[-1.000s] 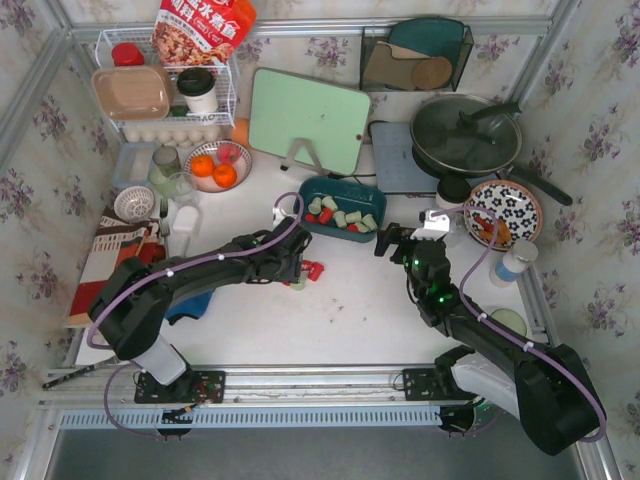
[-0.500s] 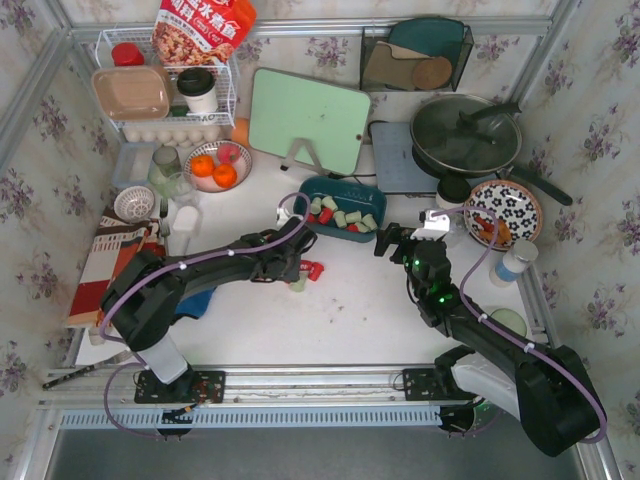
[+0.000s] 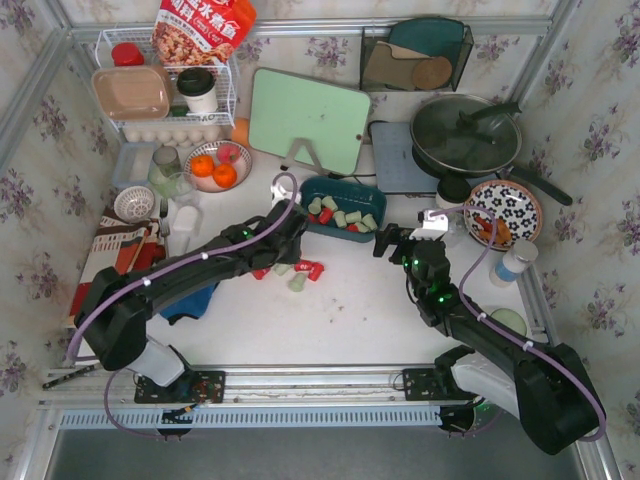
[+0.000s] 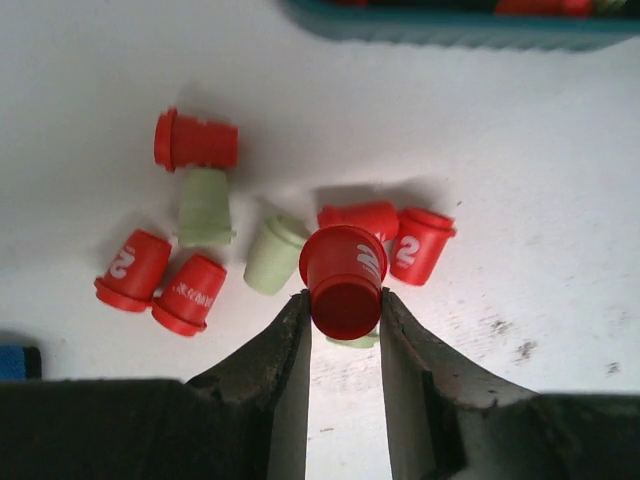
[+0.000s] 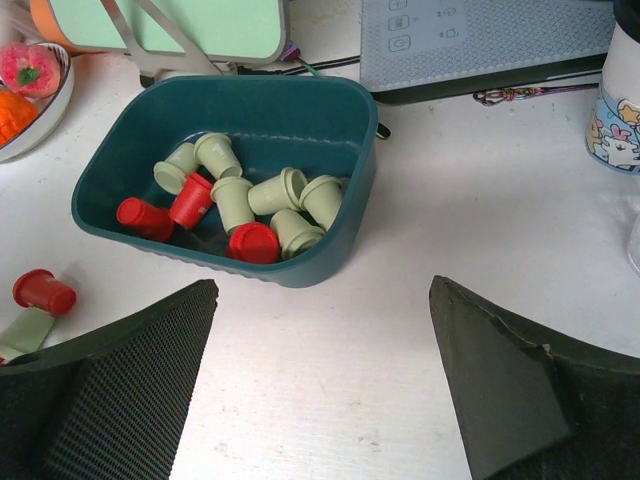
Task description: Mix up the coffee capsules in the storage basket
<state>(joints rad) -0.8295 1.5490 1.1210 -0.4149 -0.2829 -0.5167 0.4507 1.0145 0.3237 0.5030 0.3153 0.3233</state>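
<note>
In the top external view, the left arm (image 3: 200,262) is seen to have been raised and swung toward the near-left corner of the storage basket (image 3: 340,182) since a second ago, when its wrist was low over the loose coffee capsules (image 3: 298,272) on the table (image 3: 350,320). Those capsules are now uncovered, just in front of the basket, and the right gripper (image 3: 388,240) has not been moved. In the left wrist view, the left gripper (image 4: 343,296) is shown closed narrowly on one red capsule (image 4: 343,272), which is held clear above several others, red and pale green, left lying below. In the right wrist view, the right gripper (image 5: 322,290) is spread wide with nothing in it, and the basket is found about half filled, mostly with green capsules. The pick is judged complete. A drop into the basket remains for this capsule, and the rest are yet to be gathered.
</note>
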